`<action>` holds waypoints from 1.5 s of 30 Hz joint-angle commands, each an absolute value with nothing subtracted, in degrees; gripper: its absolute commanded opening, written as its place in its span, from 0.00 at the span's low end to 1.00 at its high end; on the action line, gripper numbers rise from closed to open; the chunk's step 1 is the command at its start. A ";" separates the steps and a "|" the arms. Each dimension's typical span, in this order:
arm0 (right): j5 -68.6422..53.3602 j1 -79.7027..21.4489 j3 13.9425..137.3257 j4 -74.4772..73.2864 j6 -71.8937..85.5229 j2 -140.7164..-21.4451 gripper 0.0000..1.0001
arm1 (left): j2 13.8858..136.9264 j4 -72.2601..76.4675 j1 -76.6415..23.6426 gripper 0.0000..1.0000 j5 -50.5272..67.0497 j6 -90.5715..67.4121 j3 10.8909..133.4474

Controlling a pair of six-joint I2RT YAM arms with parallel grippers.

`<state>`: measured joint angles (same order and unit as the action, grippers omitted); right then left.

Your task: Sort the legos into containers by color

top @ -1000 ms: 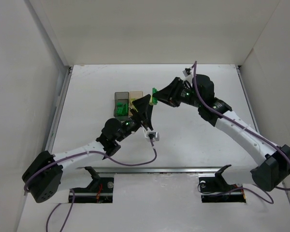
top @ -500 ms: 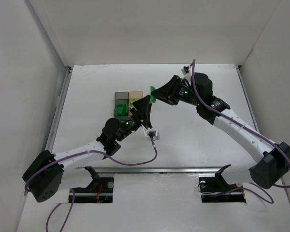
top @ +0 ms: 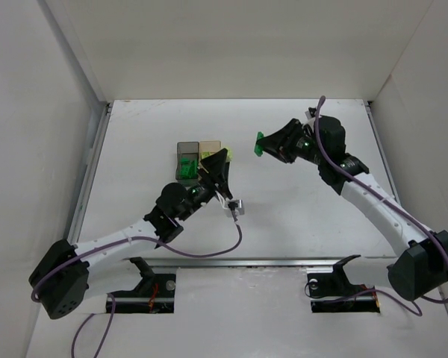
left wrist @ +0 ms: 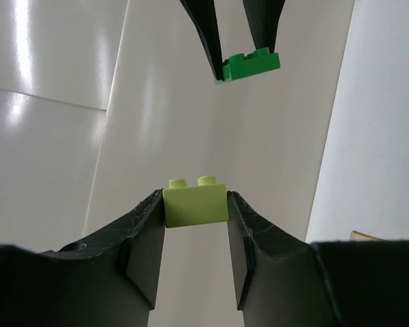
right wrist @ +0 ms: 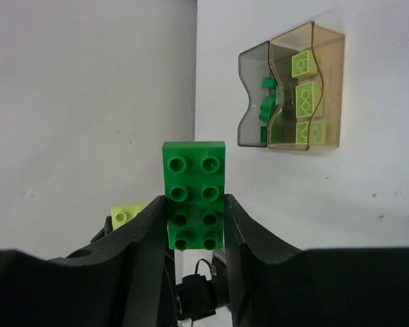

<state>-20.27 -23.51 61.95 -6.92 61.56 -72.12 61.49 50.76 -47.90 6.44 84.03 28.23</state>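
Observation:
My left gripper (left wrist: 195, 208) is shut on a pale yellow-green lego (left wrist: 195, 202), held off the table just right of the amber container (top: 209, 145). My right gripper (right wrist: 194, 204) is shut on a dark green lego (right wrist: 194, 184) with eight studs, held in the air to the right of the left gripper (top: 222, 158). The same green lego (top: 259, 143) shows in the top view, apart from the pale one. The smoky grey container (right wrist: 249, 88) holds green legos (right wrist: 264, 102). The amber container (right wrist: 330, 82) beside it holds three pale ones (right wrist: 305, 65).
Both containers stand side by side at the table's middle left (top: 187, 146). White walls (top: 67, 112) close in the table on the left, back and right. The left arm's purple cable (top: 209, 252) loops over the near table.
My right gripper has drawn back to the right with the green lego, away from the left gripper. The left gripper's jaws have closed on the pale lego, still beside the amber container.

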 commanded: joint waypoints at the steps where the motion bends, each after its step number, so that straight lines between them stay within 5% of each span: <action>1: -19.78 -23.47 61.96 -6.50 59.51 -70.66 0.00 | 59.50 50.72 -47.90 0.00 3.87 81.56 28.30; 13: -15.21 -22.94 67.94 -16.78 53.71 -69.52 0.00 | 61.35 49.04 -47.90 0.00 -3.16 77.87 28.30; 31: -18.28 -22.94 68.46 -11.00 54.40 -75.75 0.00 | 56.60 47.02 -47.37 0.00 -9.39 76.56 28.47; 38: -22.39 -33.81 89.53 -10.28 48.52 -100.25 0.00 | 56.60 40.45 -44.83 0.00 -30.82 54.61 40.85; 45: -26.81 -38.05 109.16 -10.20 48.25 -124.61 0.00 | 51.25 30.41 -44.82 0.00 -33.05 46.05 44.12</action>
